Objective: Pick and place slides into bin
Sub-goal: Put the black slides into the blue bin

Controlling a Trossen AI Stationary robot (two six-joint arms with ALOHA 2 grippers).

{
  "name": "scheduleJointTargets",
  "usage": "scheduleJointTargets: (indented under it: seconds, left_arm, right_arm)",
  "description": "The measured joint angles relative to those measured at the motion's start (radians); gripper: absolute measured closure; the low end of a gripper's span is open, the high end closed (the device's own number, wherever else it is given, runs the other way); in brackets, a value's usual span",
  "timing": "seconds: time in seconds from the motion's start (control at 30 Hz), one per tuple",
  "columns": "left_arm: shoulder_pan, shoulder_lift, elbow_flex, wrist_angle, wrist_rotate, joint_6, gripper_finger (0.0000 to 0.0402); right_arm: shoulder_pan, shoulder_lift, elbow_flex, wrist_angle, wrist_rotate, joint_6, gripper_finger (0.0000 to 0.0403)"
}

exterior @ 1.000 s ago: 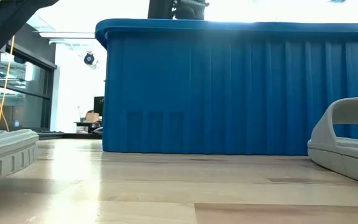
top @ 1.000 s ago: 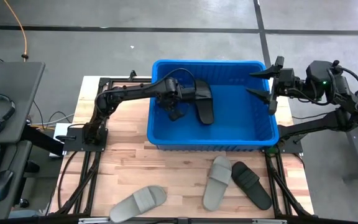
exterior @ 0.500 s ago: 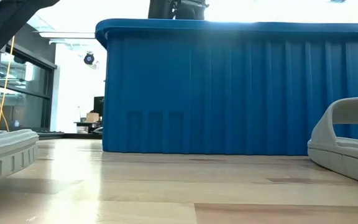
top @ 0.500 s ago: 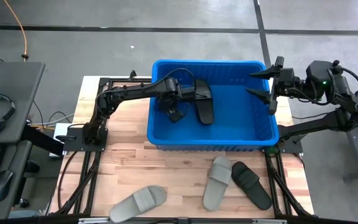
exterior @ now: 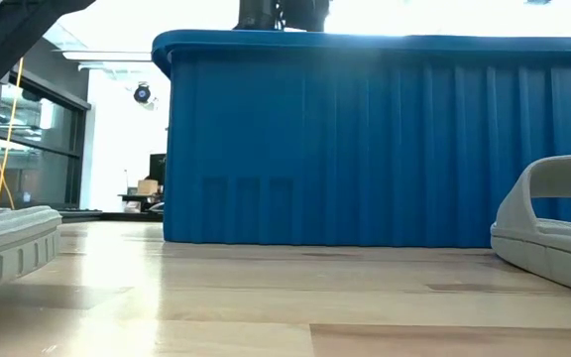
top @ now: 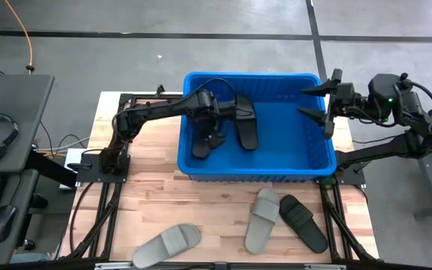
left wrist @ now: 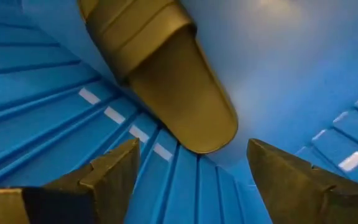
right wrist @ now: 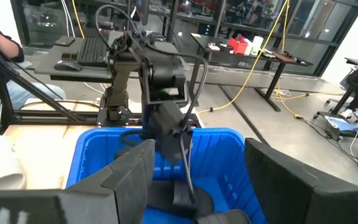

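Observation:
The blue bin (top: 321, 161) stands at the table's far middle. Two black slides are inside it. One (top: 246, 124) lies on the floor near the middle. The other (top: 201, 144) (left wrist: 173, 93) rests by the left wall, its end against the ribbed side. My left gripper (top: 213, 127) (left wrist: 191, 155) hangs open just above this slide, touching nothing. My right gripper (top: 311, 100) (right wrist: 197, 162) waits open over the bin's right rim.
On the wooden table in front of the bin lie a light grey slide (top: 167, 244) at the near left, another light grey slide (top: 261, 219) and a black slide (top: 304, 223) at the near right. The bin's wall (exterior: 365, 139) fills the low view.
My left gripper has opened and let go of the black slide inside the bin. The slide has dropped and now lies along the bin's left wall. The gripper has stayed over the same spot.

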Motion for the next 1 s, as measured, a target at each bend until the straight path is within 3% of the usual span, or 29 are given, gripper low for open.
scheduleJointTargets:
  seconds: [0.13, 0.37, 0.8, 1.0]
  left_arm:
    - [0.000, 0.000, 0.029, 0.000, -0.045, 0.108, 0.0128]
    - [0.000, 0.000, 0.029, 0.040, -0.090, 0.451, 0.0156]
    - [0.000, 0.000, -0.051, 0.217, -0.090, 0.758, 0.0165]
    - [0.000, 0.000, -0.129, 0.241, -0.109, 0.787, 0.0165]
  right_arm:
    - [0.000, 0.000, 0.000, -0.009, 0.000, 0.000, 0.0164]
    - [0.000, 0.000, 0.000, -0.024, -0.005, 0.004, 0.0164]
    - [0.000, 0.000, 0.000, -0.050, -0.005, 0.008, 0.0164]
    - [0.000, 0.000, 0.000, -0.050, -0.005, 0.008, 0.0164]
